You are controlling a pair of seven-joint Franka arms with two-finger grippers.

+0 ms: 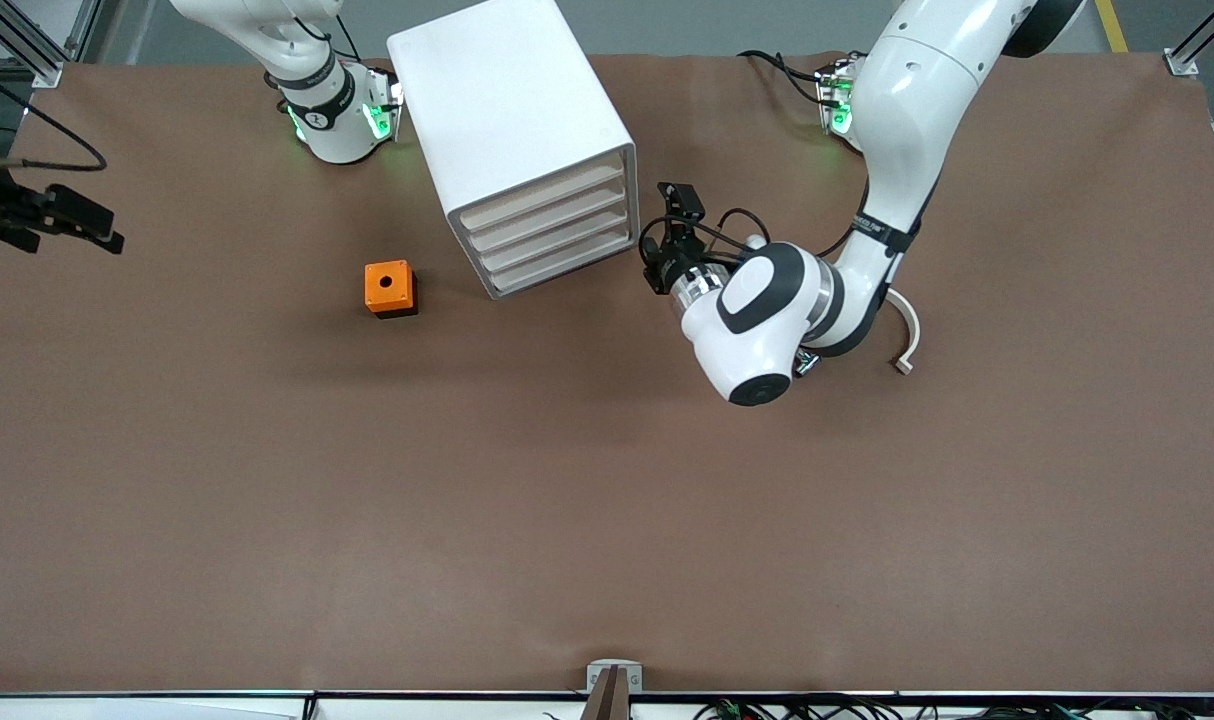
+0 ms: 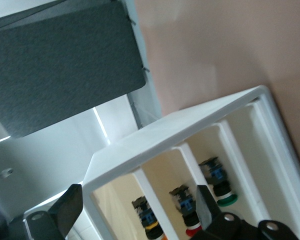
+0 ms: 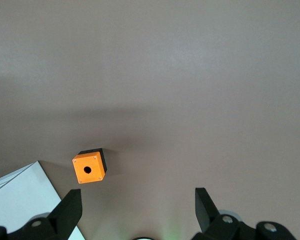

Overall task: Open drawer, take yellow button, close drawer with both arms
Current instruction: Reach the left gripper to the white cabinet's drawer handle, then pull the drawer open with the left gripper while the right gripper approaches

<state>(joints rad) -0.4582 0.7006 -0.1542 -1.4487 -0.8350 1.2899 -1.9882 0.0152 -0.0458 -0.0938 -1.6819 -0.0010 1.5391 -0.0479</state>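
Button with the orange cap sits in the divided drawer, straight ahead of my left claw and low in the gap between its two fingers. It has a compartment to itself. A red-capped button is in the next compartment along and a green-capped one in the one after that, each walled off by a white divider.

My left claw is spread wide and holds nothing. In the left wrist view its fingers stand to either side of the drawer's white rim, and I cannot tell whether either finger touches that rim. From the front camera I see this claw right beside the drawer face of the white cabinet, at the corner toward the left arm's end of the table.

My right claw hangs over the right arm's end of the table, well apart from the cabinet. It is also released, fingers wide with bare brown table between them. An orange cube with a round hole lies on the table below and ahead of it, near a corner of the cabinet.
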